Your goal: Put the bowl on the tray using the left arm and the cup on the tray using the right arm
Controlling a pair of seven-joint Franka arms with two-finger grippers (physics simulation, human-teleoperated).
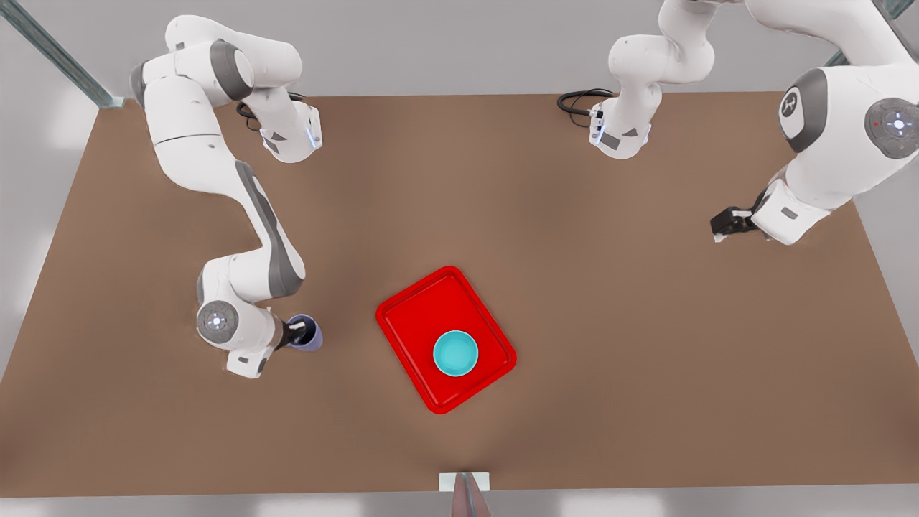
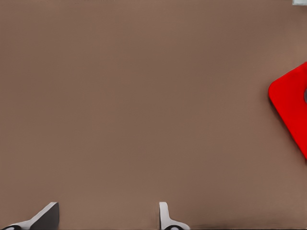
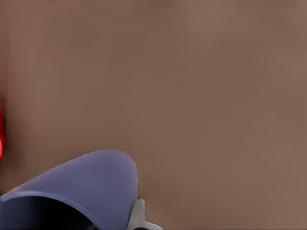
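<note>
The teal bowl (image 1: 455,353) sits upright on the red tray (image 1: 423,309), toward the tray's near corner. To the tray's left in the front view is the lavender cup (image 1: 310,336), and it is seen close up in the right wrist view (image 3: 91,182). My right gripper (image 1: 296,333) is shut on the cup's rim, with one finger (image 3: 139,215) outside the wall and the other inside. My left gripper (image 1: 729,224) waits at the front view's right, well away from the tray. It is open, with its fingertips (image 2: 48,215) wide apart over bare table and a corner of the tray (image 2: 292,105) to one side.
The brown table (image 1: 646,359) has open surface all around the tray. Black cables (image 1: 581,100) lie by the arm bases at the far edge. A small white block (image 1: 464,481) sits at the near table edge.
</note>
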